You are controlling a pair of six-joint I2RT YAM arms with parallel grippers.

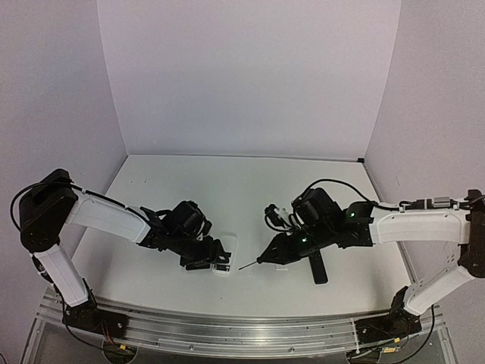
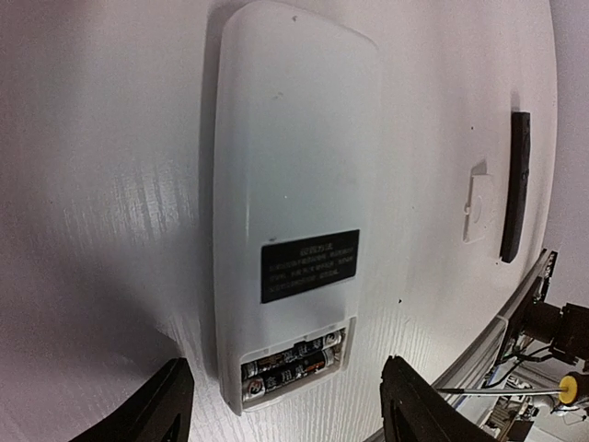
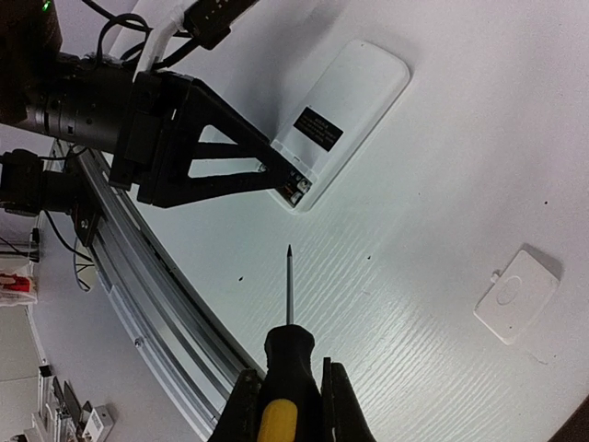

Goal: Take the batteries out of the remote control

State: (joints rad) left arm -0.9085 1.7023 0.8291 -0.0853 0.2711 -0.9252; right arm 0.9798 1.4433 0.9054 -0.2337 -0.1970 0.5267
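Note:
The white remote control [image 2: 294, 166] lies back-up on the table, its battery bay uncovered at the near end. Two slim dark batteries [image 2: 290, 361] lie side by side in the bay. My left gripper [image 2: 285, 410] is open, one finger [image 2: 156, 405] on each side of that end, clear of the remote. From the right wrist the remote control [image 3: 345, 115] shows with the batteries [image 3: 301, 187] at its near end. My right gripper [image 3: 287, 405] is shut on the yellow-and-black screwdriver [image 3: 288, 354], whose tip points at the bay from a short way off. From above, the left gripper [image 1: 216, 259] is at the remote control [image 1: 228, 249].
A small white battery cover [image 3: 515, 295] lies loose on the table to the right. A long black remote [image 1: 318, 267] lies beside the right arm. The metal rail [image 1: 227, 322] runs along the table's near edge, on the near side of both grippers.

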